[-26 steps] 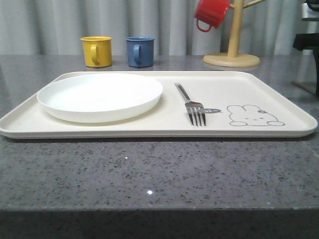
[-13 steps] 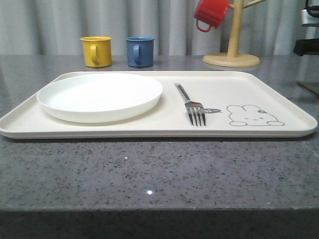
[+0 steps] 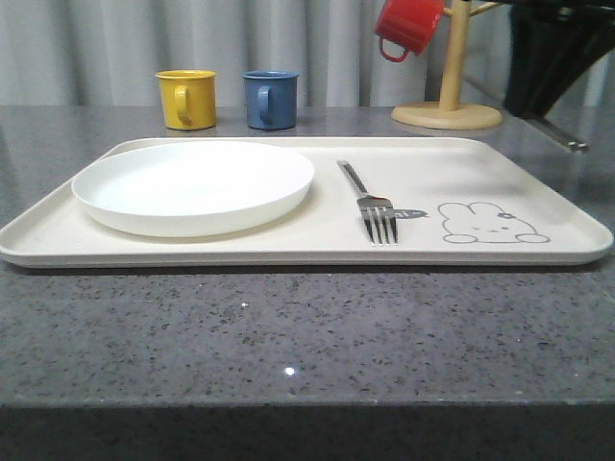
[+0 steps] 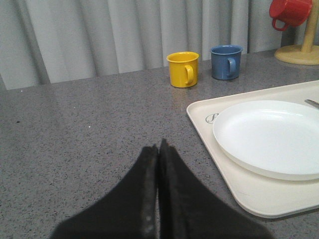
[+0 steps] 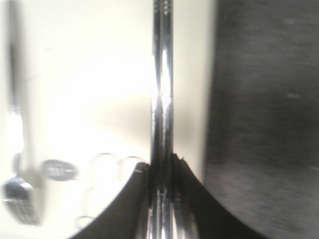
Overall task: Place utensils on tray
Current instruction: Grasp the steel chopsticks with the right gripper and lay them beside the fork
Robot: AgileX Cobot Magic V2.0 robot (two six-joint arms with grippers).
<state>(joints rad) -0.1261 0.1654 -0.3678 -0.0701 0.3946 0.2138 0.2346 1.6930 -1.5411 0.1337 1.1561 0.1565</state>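
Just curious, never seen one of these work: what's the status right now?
Left hand shut, empty, off the tray. Right hand shut on chopsticks above the tray. Fork and plate already on it. Nothing blocking.

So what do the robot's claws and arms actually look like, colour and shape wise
Both claws are matte black. The left claw has two long flat fingers, broad at the base and narrowing to slim tips. The right claw shows the same black fingers, curving out wider toward the base. In the front view the right arm appears as a dark, glossy black tapering body at the upper right. No cables or markings are visible.
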